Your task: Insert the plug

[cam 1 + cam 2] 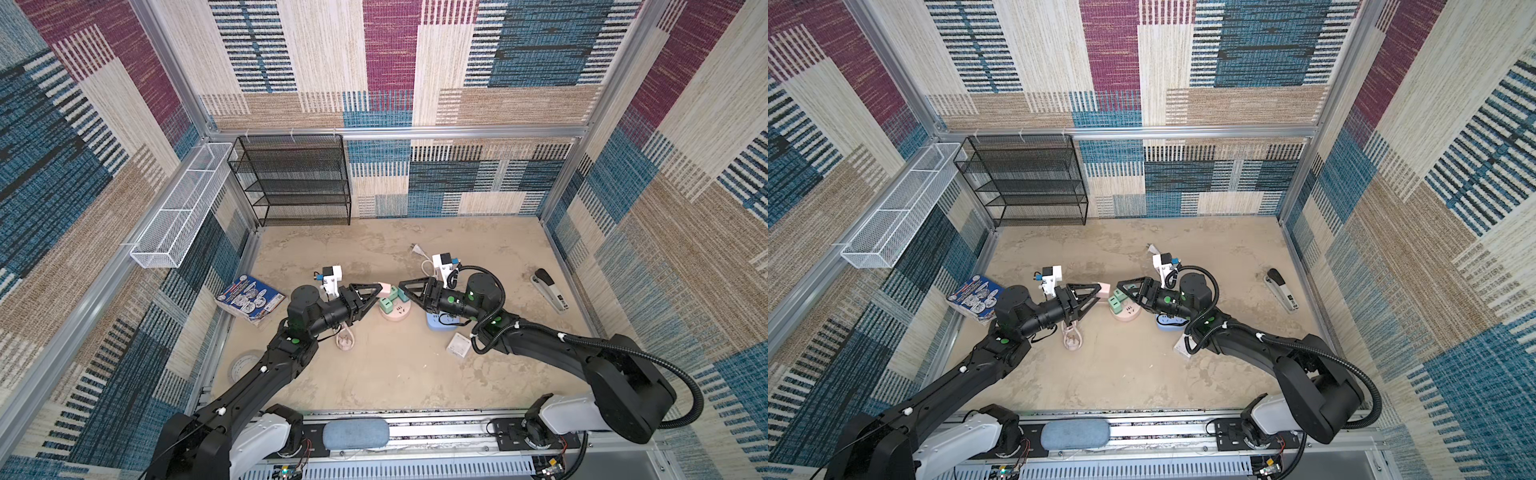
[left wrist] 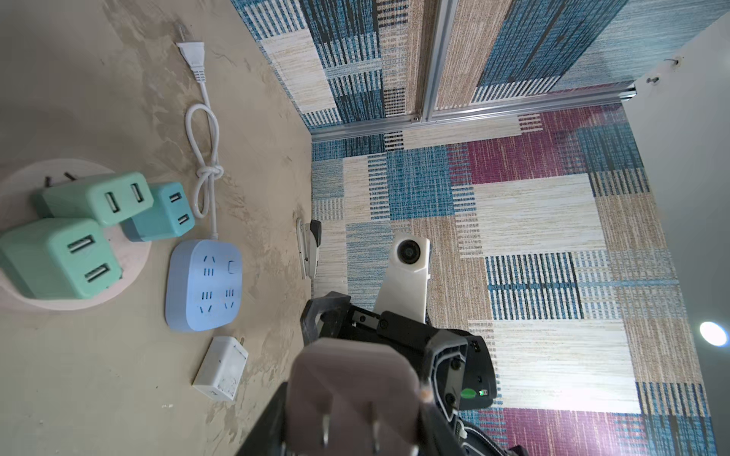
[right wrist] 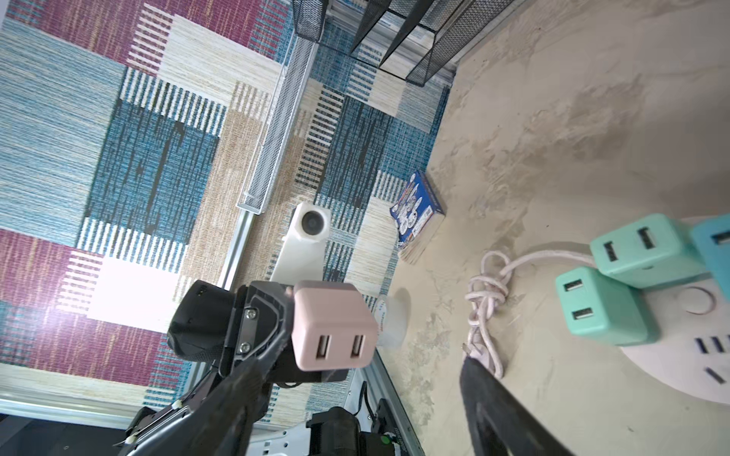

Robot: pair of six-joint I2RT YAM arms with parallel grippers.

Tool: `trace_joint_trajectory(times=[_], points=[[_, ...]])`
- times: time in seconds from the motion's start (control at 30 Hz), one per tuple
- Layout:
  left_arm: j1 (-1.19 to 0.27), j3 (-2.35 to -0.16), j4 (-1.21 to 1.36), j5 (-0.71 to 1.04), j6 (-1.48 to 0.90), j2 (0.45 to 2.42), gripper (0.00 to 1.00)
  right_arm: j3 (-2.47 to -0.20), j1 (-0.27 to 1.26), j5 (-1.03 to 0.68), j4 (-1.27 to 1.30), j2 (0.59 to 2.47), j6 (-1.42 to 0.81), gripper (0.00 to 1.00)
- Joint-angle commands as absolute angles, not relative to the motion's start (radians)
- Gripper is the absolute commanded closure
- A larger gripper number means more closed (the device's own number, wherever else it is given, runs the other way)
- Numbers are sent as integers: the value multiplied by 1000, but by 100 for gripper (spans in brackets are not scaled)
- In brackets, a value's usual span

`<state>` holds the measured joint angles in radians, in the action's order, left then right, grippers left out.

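The plug [image 1: 384, 288] [image 1: 1104, 287] is a pink cube charger with two USB ports [image 3: 333, 325] and two metal prongs [image 2: 351, 379]. My left gripper [image 1: 376, 293] [image 1: 1096, 291] [image 2: 351, 426] is shut on it and holds it in the air, just left of the round pink socket base [image 1: 397, 311] [image 2: 130, 256] [image 3: 671, 367]. Three green chargers [image 2: 59, 256] [image 3: 604, 306] stand plugged into that base. My right gripper [image 1: 405, 291] [image 1: 1121, 286] [image 3: 367, 367] faces the plug from the right, open, with nothing between its fingers.
A blue power strip [image 2: 203, 284] and a white charger [image 2: 221, 367] lie right of the base, under my right arm. The strip's white cord and plug [image 2: 191, 53] run toward the back. A stapler [image 1: 550, 289] lies far right. A book [image 1: 251, 297] and a black mesh shelf [image 1: 295, 178] are at left.
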<state>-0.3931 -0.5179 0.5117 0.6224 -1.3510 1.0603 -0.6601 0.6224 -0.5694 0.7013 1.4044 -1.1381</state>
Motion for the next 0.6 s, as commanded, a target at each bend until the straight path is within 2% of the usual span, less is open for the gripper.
trace_joint_trajectory(times=[0.0, 0.3, 0.57], points=[[-410, -536, 589, 588, -1367, 1081, 100, -656, 623, -621, 866, 1419, -1227, 26], [-458, -538, 738, 588, -1424, 1171, 100, -669, 623, -657, 931, 1457, -1260, 33], [-472, -538, 761, 588, -1438, 1185, 100, -666, 623, -658, 941, 1467, -1265, 37]])
